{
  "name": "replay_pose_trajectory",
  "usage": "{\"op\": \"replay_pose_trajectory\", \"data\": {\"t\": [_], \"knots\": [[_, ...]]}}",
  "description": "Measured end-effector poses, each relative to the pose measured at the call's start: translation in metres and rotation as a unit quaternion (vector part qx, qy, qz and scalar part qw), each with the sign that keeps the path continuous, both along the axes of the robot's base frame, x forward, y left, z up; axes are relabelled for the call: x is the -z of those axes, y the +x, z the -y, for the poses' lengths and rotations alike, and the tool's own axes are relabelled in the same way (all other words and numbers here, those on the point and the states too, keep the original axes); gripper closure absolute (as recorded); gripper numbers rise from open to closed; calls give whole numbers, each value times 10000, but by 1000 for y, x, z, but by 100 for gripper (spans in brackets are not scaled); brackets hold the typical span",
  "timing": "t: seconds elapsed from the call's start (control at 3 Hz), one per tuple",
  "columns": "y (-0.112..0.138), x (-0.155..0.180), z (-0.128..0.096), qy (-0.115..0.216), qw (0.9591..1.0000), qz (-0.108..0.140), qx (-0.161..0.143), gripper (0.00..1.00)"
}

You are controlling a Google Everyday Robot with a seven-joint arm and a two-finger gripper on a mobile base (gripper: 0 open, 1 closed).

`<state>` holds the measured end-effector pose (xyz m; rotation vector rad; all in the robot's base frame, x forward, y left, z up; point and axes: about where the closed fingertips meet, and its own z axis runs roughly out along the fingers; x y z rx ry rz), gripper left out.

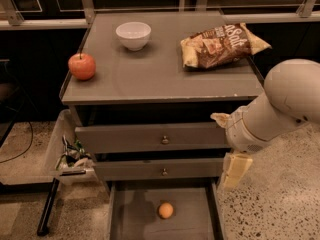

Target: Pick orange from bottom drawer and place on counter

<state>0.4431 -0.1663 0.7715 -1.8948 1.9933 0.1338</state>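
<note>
Presently – orange [165, 210]: on the floor of the open bottom drawer [130, 219], 6 o'clock in view. Tool [235, 173]: 2 o'clock from the orange, apart from it – state cannot be told. Table [150, 79]: apple [82, 66] at 9 o'clock, white bowl [133, 35] at 11, chip bag [220, 45] at 1.

I lose the bottom drawer [135, 219] off the lower edge, front unseen. The gripper [231, 176] hangs just right of that drawer, arm [290, 96] cut by the frame. Up-left of the drawer, bin [52, 154] contents: can't make out.
</note>
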Motion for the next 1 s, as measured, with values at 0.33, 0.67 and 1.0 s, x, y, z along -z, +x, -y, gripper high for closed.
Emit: {"op": "replay_pose_trajectory", "data": {"t": [0.33, 0.67, 1.0], "knots": [[28, 45, -23, 123, 9994, -202, -247, 0], [53, 91, -42, 324, 9974, -207, -612, 0], [73, 130, -45, 412, 9943, 47, -985, 0]]}}
